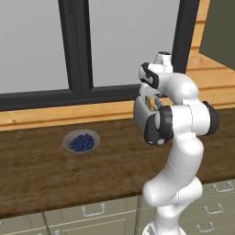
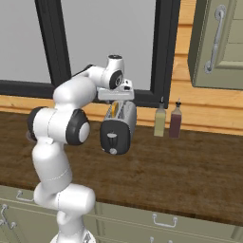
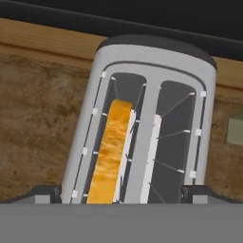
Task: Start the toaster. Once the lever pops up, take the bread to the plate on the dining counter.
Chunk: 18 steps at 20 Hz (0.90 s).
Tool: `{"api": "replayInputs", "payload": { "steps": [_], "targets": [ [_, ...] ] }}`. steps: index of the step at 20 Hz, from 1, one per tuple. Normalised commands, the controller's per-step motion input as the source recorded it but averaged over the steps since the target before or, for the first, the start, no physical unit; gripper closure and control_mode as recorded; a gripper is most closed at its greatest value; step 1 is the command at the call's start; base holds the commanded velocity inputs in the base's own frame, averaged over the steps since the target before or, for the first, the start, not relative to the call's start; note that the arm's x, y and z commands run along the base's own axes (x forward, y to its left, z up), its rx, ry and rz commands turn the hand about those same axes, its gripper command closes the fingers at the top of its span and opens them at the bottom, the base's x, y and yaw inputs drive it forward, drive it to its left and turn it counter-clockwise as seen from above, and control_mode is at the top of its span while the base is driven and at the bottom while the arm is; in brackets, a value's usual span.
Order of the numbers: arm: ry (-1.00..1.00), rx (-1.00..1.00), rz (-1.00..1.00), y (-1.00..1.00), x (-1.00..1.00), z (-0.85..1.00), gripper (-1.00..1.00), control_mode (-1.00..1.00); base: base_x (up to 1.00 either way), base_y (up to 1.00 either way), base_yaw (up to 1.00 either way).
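The silver-grey toaster (image 2: 119, 124) stands on the wooden worktop (image 2: 190, 166) below the window, its dark end panel (image 2: 113, 140) facing the base. The tan-yellow bread (image 3: 109, 152) stands upright in the left slot and its top edge pokes out (image 2: 113, 111). The right slot is empty. My gripper (image 3: 121, 194) hangs just above the toaster and points down at it. It is open, its two fingertips (image 3: 43, 193) spread about as wide as the toaster, with nothing held. In the left base view my arm covers most of the toaster (image 1: 140, 112). The plate and the dining counter are out of view.
Two condiment bottles (image 2: 160, 121) stand against the wall just right of the toaster. A grey bowl of blueberries (image 1: 81, 141) sits on the worktop to the left. A wall cabinet (image 2: 218, 42) hangs at the upper right. Sage-green drawers run below.
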Motion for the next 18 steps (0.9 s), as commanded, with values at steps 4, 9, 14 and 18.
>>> {"api": "replayInputs", "payload": {
  "steps": [4, 9, 14, 18],
  "targets": [
    [0.00, 0.00, 0.00, 0.12, -0.01, -0.24, -1.00, -1.00, 0.00, 0.00, 0.00],
    [0.00, 0.00, 0.00, 0.10, 0.00, -0.26, -1.00, -1.00, 0.00, 0.00, 0.00],
    [0.00, 0.00, 0.00, 0.00, 0.00, -0.12, -1.00, -1.00, 0.00, 0.00, 0.00],
    [0.00, 0.00, 0.00, 0.00, 0.00, -0.01, -1.00, -1.00, 0.00, 0.00, 0.00]
  ]
}}
